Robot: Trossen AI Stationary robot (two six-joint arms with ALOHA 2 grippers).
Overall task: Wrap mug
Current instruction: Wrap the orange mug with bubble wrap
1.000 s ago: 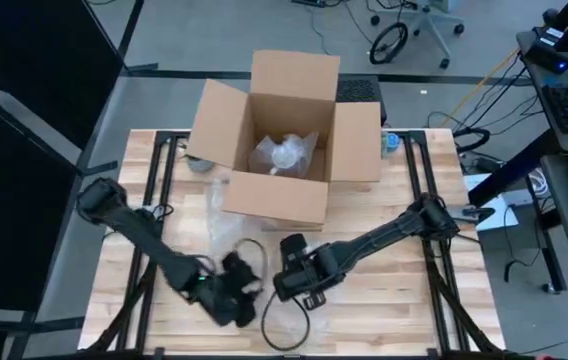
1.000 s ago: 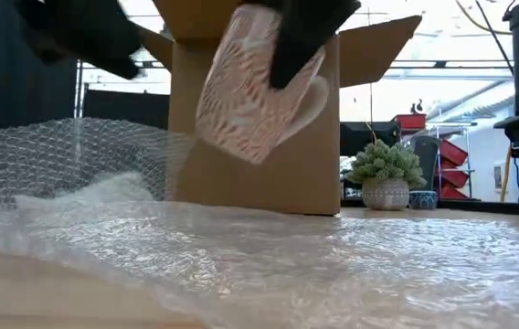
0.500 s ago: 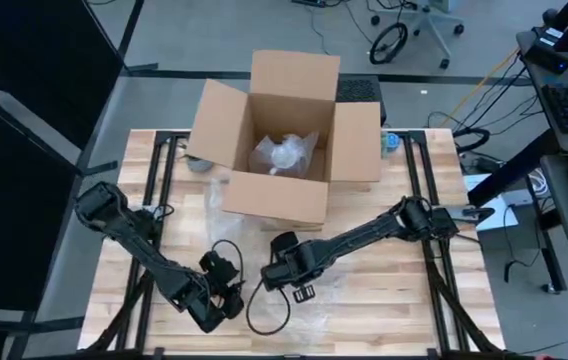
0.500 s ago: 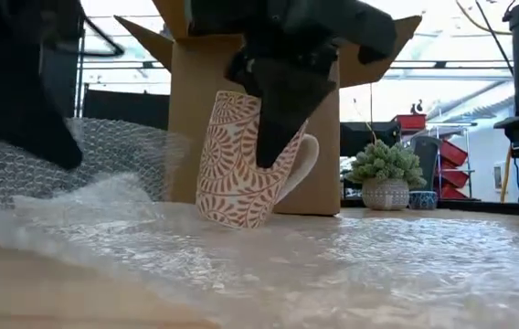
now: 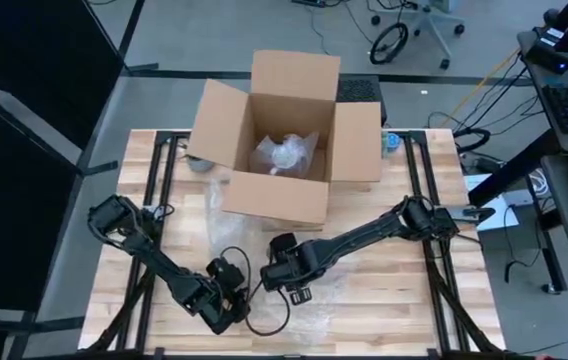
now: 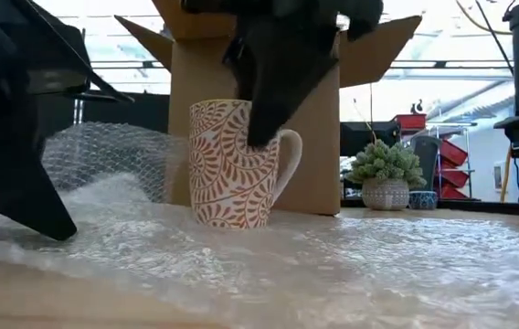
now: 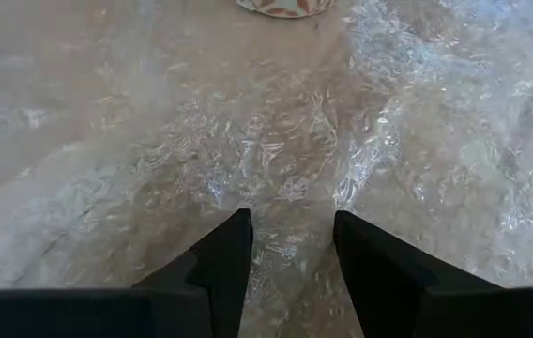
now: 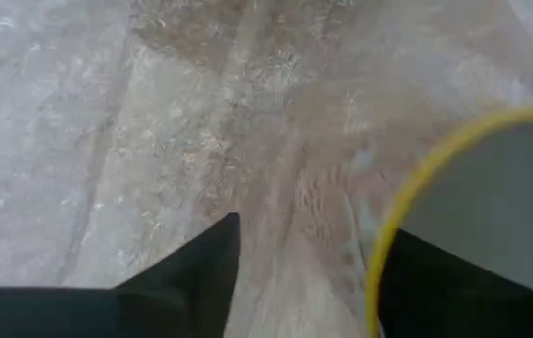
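A: Where is the mug [image 6: 232, 164]?

B: Upright on the bubble wrap [image 6: 351, 260], at the front middle of the table [image 5: 414, 300], just in front of the cardboard box [image 5: 282, 150]. Its handle points toward the little potted plant [image 6: 386, 178].

A: And the right gripper [image 5: 286, 283]?

B: It reaches down over the mug's rim. One finger [image 8: 201, 272] sits outside the wall and the other inside the yellow-edged rim, so the jaws straddle the wall. Whether they press on it I cannot tell.

A: The left gripper [image 5: 226, 300]?

B: Just beside the mug, low over the wrap, jaws apart with nothing between them; its fingers [image 7: 218, 263] point at the mug's base.

A: Any free room?

B: The wrap spreads wide toward the front edge. Bare wood shows on the table's right part, though the right arm reaches across it. The box closes off the back.
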